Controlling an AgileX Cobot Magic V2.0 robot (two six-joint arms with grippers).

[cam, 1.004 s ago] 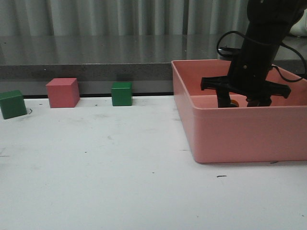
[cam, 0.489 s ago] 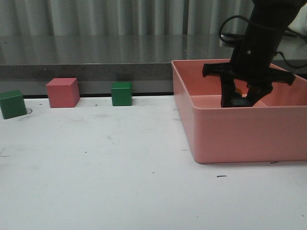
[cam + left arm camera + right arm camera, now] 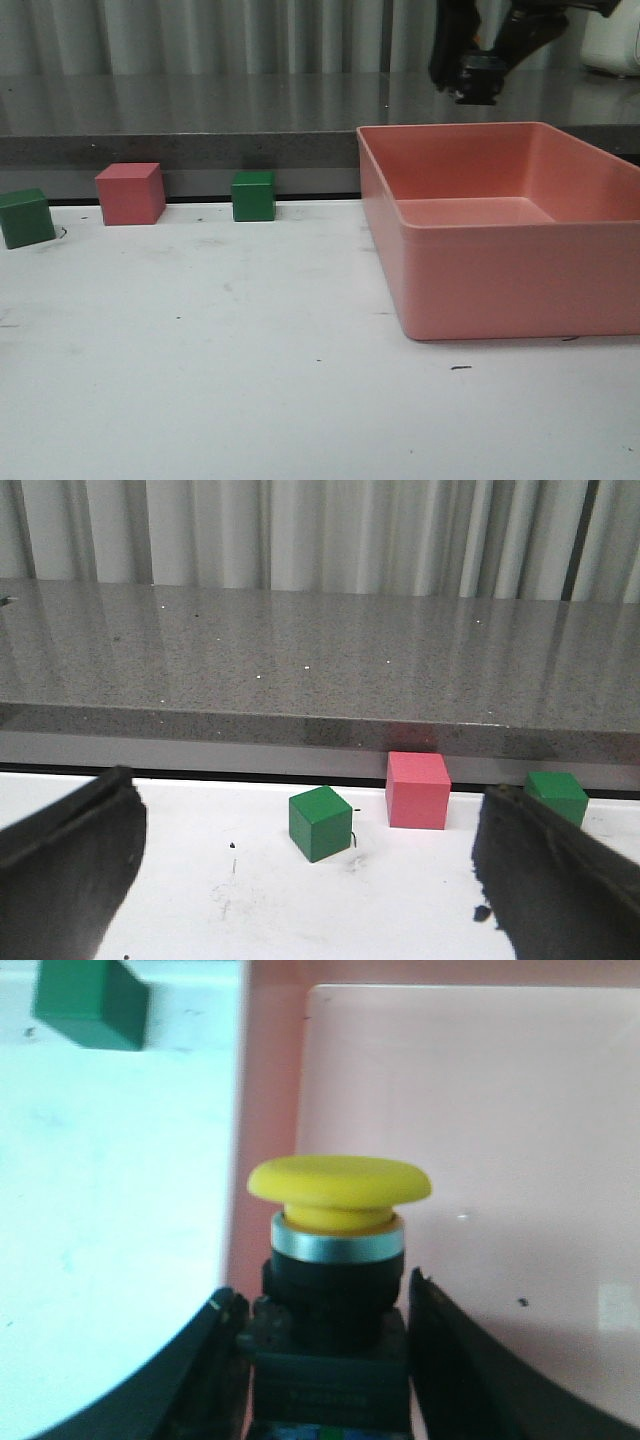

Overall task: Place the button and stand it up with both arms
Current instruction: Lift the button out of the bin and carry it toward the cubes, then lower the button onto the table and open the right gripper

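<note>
We are gripping the button (image 3: 335, 1290) by its black body in the right tool (image 3: 325, 1360), high above the bin (image 3: 500, 270). It seems light and rigid; the smooth cap is probably slippery. The left tool (image 3: 300, 880) is gaping wide, empty.

light: even, soft, dimmish | shadows: faint under bin (image 3: 500, 290) | glare: white table (image 3: 100, 1210) washed out, right wrist view | blur: button (image 3: 338, 1220) soft, close range
</note>
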